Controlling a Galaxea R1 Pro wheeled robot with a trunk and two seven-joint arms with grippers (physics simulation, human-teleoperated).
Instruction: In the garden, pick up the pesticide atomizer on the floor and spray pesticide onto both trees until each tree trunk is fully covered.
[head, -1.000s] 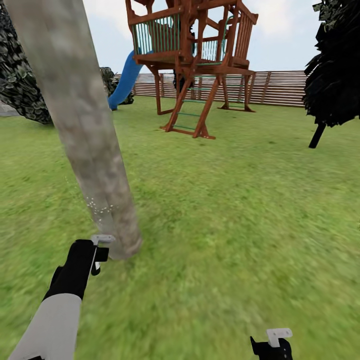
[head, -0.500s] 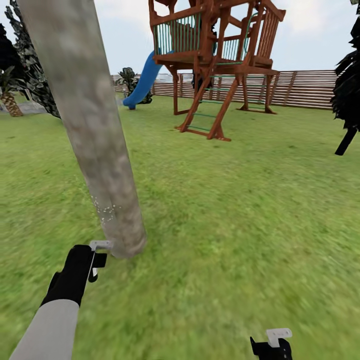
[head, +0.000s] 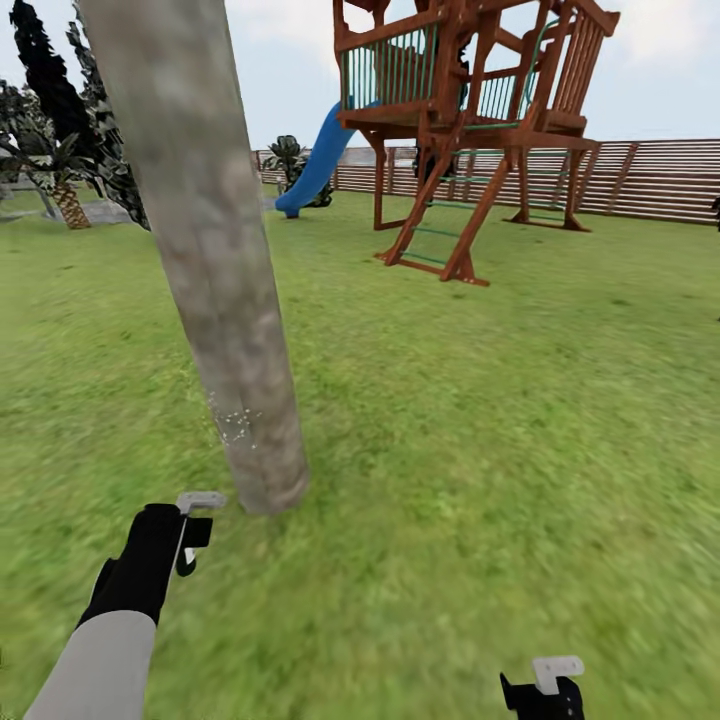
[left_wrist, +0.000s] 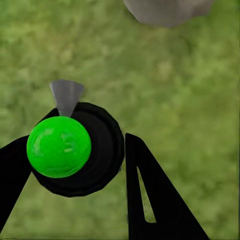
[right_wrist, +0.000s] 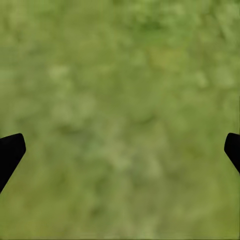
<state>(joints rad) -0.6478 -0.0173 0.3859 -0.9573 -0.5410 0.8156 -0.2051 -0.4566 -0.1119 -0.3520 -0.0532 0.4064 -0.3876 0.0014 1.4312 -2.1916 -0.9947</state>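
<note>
A thick grey-brown tree trunk (head: 215, 250) rises from the grass floor (head: 480, 430) at left of centre, leaning slightly. Its base (left_wrist: 167, 10) also shows in the left wrist view. My left gripper (head: 190, 525) hovers just in front of the trunk's foot, shut on the pesticide atomizer (left_wrist: 75, 150). The atomizer is a dark round bottle with a green spot (left_wrist: 59, 146), and its pale grey trigger head (head: 201, 498) points at the trunk. Fine white spray specks (head: 236, 425) dot the lower bark. My right gripper (head: 545, 690) hangs low at right, open (right_wrist: 120, 150) over bare grass.
A brown wooden playset (head: 470, 130) with a blue slide (head: 315, 165) stands further back on the lawn. A slatted fence (head: 650, 180) closes the rear. Palms and dark trees (head: 60, 150) stand at far left. Open grass stretches right of the trunk.
The camera has turned left, so trunk and playset sit further right in the picture and the dark tree at right has left it. My left gripper still holds the atomizer by the trunk's base.
</note>
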